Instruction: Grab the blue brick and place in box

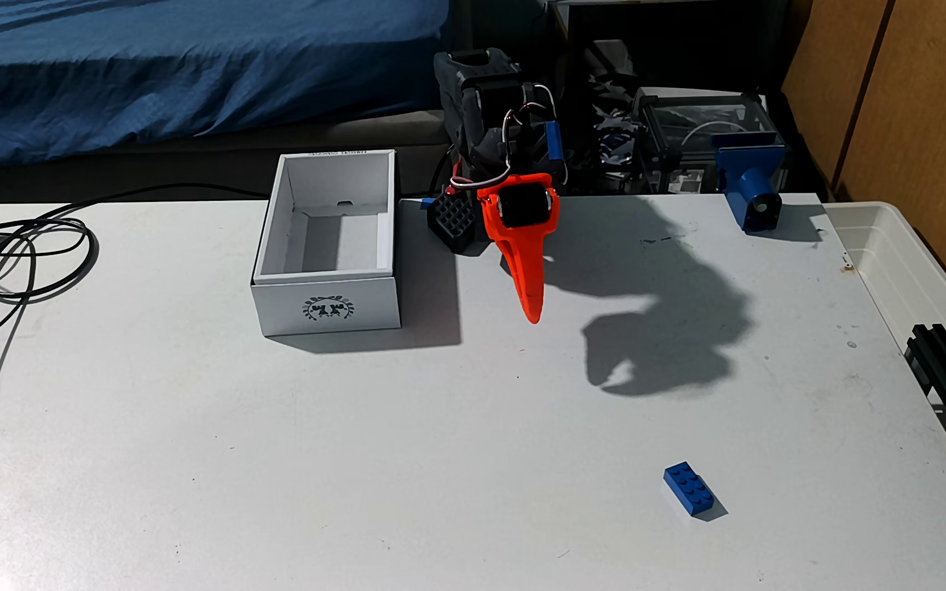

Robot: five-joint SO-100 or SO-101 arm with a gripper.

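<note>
Nearest the camera in the fixed view, the blue brick (693, 488) lies studs-up on the white table (232, 454), low and to the right, its long axis running diagonally. It sits alone, with bare surface on every side, well apart from both the arm and the box.

Further back, the orange gripper (533, 315) hangs above the table with its tip pointing down, just right of the box; its fingers look pressed together into a single tapering point, though from this angle I cannot tell for certain whether a narrow gap remains. Nothing is held. The step in hand seems to be the reach: the arm must travel forward and to the right, part its fingers, and turn the wrist so they close across the brick's short sides (the diagonal lie makes that alignment the tricky part). Descending straight down should keep the brick from being nudged away.

The box (327, 250), white cardboard with a dark wreath emblem on its near wall, stands open and appears empty. At the far right edge, a translucent plastic tub (908, 267) is partly in frame; the visible part holds black rails.
</note>
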